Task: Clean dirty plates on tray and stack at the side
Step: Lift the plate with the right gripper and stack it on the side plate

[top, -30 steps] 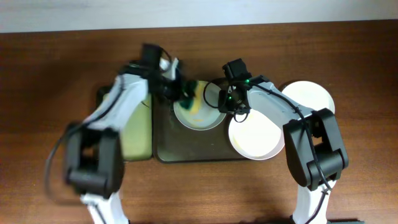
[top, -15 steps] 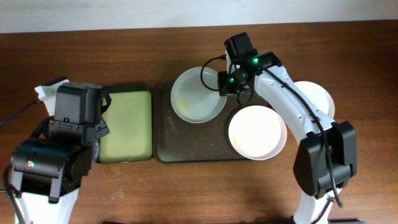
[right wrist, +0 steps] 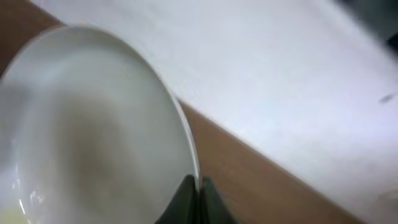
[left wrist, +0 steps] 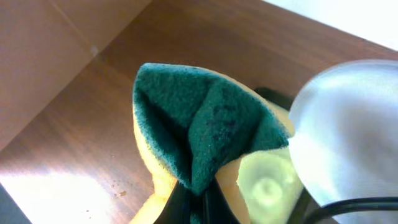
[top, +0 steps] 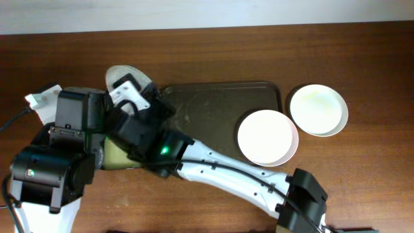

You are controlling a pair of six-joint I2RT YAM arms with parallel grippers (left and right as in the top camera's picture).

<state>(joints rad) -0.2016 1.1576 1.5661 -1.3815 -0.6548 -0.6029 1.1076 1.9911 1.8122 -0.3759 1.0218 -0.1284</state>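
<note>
My right gripper (right wrist: 198, 186) is shut on the rim of the pale blue-grey plate (right wrist: 81, 124) and holds it off the tray, tilted. In the overhead view this plate (top: 121, 75) is left of centre, just right of the left arm, with the right gripper (top: 131, 88) on its edge. My left gripper (left wrist: 199, 202) is shut on a green and yellow sponge (left wrist: 199, 130); the held plate (left wrist: 348, 130) shows just right of it. The dark brown tray (top: 213, 110) carries only the pinkish-white plate (top: 267, 137), which overhangs its right rim. A white plate (top: 318, 110) lies on the table to the right.
The right arm (top: 220, 169) stretches across the tray's front edge from lower right to left. A smaller tray with a yellow-green inside (top: 114, 155) lies mostly hidden under both arms. The left arm's bulk (top: 55, 162) fills the left side. A pale wall edge runs along the back.
The right arm has lifted the blue-grey plate off the tray and swung it left, over the small tray. The left arm had pulled back to the left and now holds still.
</note>
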